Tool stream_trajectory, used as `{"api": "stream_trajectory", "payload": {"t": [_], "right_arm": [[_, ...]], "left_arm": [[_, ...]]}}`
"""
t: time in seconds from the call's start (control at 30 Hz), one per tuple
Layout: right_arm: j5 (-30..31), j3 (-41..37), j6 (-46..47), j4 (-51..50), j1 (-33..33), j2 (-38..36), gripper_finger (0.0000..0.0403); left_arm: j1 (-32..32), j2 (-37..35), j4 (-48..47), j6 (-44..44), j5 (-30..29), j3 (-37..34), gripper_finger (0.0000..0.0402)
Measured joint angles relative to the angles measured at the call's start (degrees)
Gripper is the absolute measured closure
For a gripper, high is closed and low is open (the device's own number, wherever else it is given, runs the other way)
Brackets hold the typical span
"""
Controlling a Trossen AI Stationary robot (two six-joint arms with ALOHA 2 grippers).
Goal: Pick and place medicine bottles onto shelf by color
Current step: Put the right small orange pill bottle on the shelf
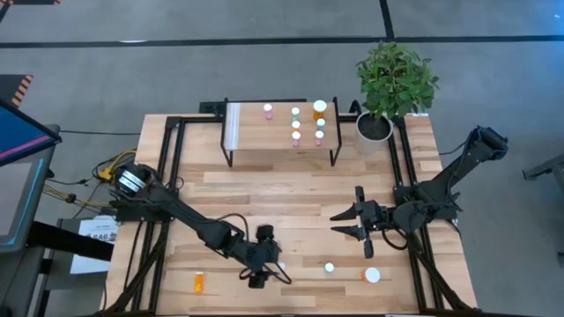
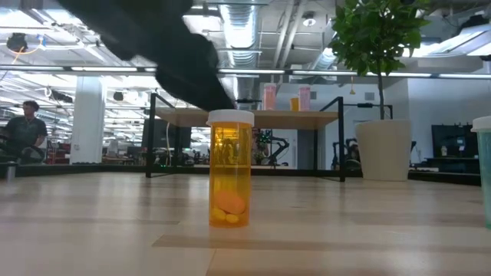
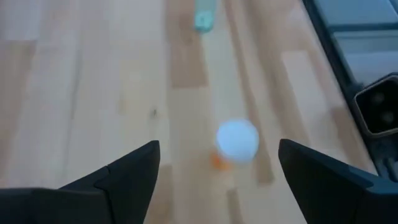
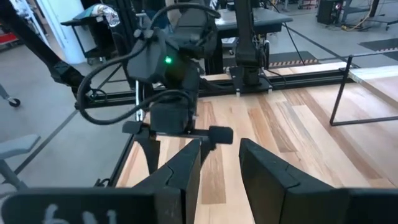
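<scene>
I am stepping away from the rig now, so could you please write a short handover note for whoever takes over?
Left gripper: open, hovering over an upright orange pill bottle near the table's front edge, not gripping it.
Right gripper: mostly closed and empty, waiting mid-table on the right.
Done: several bottles stand on the shelf, mostly at the end nearest the potted plant.
Left: that orange bottle, a second orange bottle front-left, a small green bottle and a larger white-capped bottle front-right.
</scene>
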Motion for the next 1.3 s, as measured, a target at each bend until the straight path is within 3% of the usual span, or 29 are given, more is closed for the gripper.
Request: {"api": "stream_trajectory", "payload": {"t": [0.43, 0.8, 1.3], "right_arm": [[0.02, 0.00, 0.31, -0.67, 0.37, 0.02, 0.0269], [0.02, 0.00, 0.50, -0.87, 0.37, 0.02, 0.0268], [0.02, 0.00, 0.46, -0.87, 0.35, 0.02, 0.0268]], "left_arm": [[-0.07, 4.68, 0.37, 0.46, 1.72, 2.96, 0.0093], [-0.07, 4.68, 0.70, 0.16, 1.91, 2.94, 0.0197], [-0.09, 4.67, 0.71, -0.58, 2.03, 2.90, 0.0302]]}}
